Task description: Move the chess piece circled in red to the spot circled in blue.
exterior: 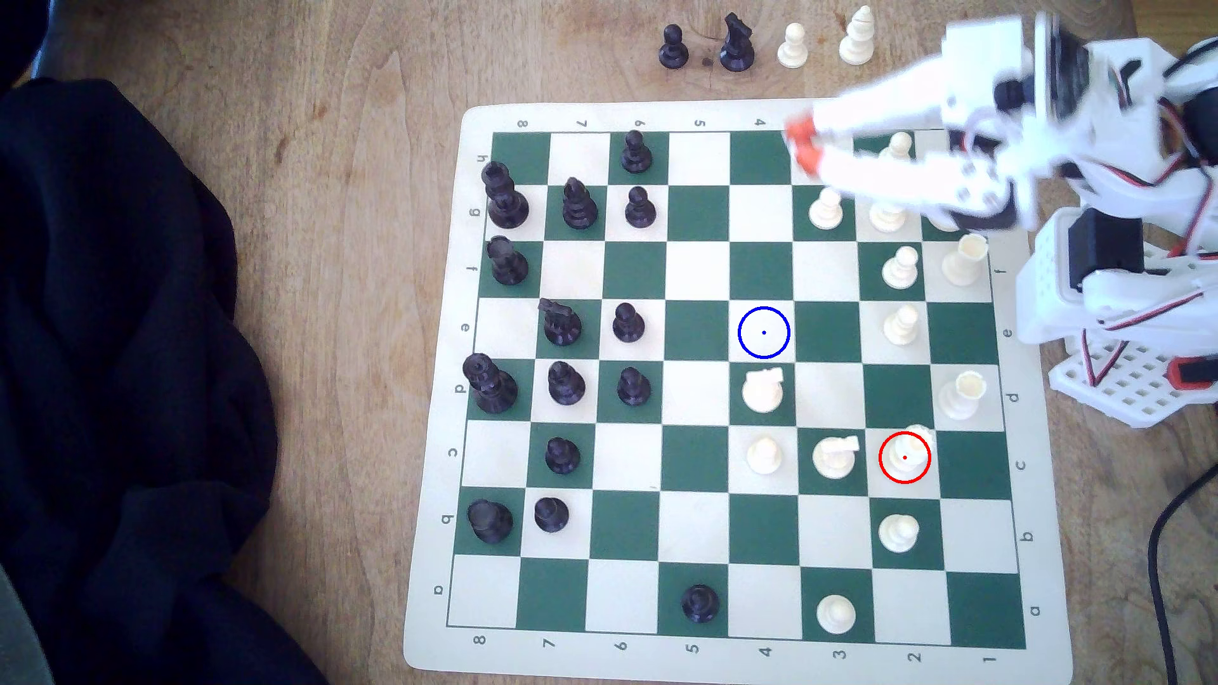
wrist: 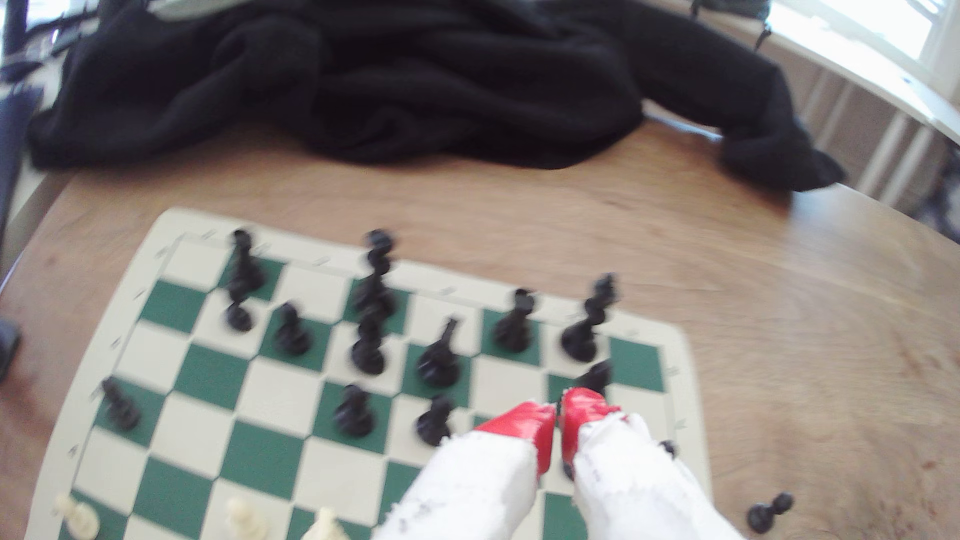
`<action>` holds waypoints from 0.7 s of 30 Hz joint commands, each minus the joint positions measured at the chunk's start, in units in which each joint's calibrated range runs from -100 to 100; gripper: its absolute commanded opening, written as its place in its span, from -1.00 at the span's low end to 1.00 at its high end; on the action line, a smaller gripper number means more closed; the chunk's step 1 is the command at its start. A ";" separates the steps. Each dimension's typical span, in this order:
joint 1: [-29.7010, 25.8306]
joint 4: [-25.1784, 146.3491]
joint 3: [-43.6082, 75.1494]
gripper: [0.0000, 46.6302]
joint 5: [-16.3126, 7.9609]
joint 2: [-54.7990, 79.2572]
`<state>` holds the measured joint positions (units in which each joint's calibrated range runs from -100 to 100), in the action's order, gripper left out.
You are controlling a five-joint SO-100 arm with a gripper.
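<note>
The chess piece (exterior: 904,456), cream-white and ringed in red, stands on a cream square near the exterior view's right side of the board (exterior: 698,112). The spot (exterior: 763,332), a cream square with a blue ring and dot, lies two files to the left and two rows up from it, with nothing on it. My gripper (exterior: 803,143), white with orange-red tips, is blurred above the board's upper edge, far from both. In the wrist view the gripper (wrist: 560,415) has its red pads nearly together with nothing between them, hovering over the board near the black pieces.
A white knight (exterior: 762,390) stands just below the spot, and another knight (exterior: 834,456) and a pawn (exterior: 764,456) stand left of the ringed piece. Several captured pieces (exterior: 764,39) stand off the board. A black cloth (exterior: 118,369) lies at the left. The arm base (exterior: 1120,316) and a cable (exterior: 1166,527) are at the right.
</note>
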<state>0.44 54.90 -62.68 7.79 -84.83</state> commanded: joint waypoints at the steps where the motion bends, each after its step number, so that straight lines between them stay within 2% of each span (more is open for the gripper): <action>1: -12.06 14.14 16.26 -0.99 1.27 9.11; 4: -17.77 21.76 21.06 -0.96 0.29 12.93; 6: -21.05 25.12 22.33 -0.94 -1.22 14.55; 8: -24.02 27.49 23.51 -0.91 -3.61 15.90; 10: -27.62 29.05 24.87 -0.77 -6.59 16.58; 11: -28.40 29.05 25.05 -0.73 -6.79 16.67; 14: -30.36 30.93 25.14 -0.43 -6.84 16.41; 21: -31.30 34.86 19.07 -0.35 -7.86 14.21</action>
<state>-30.31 88.37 -41.89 0.56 -69.92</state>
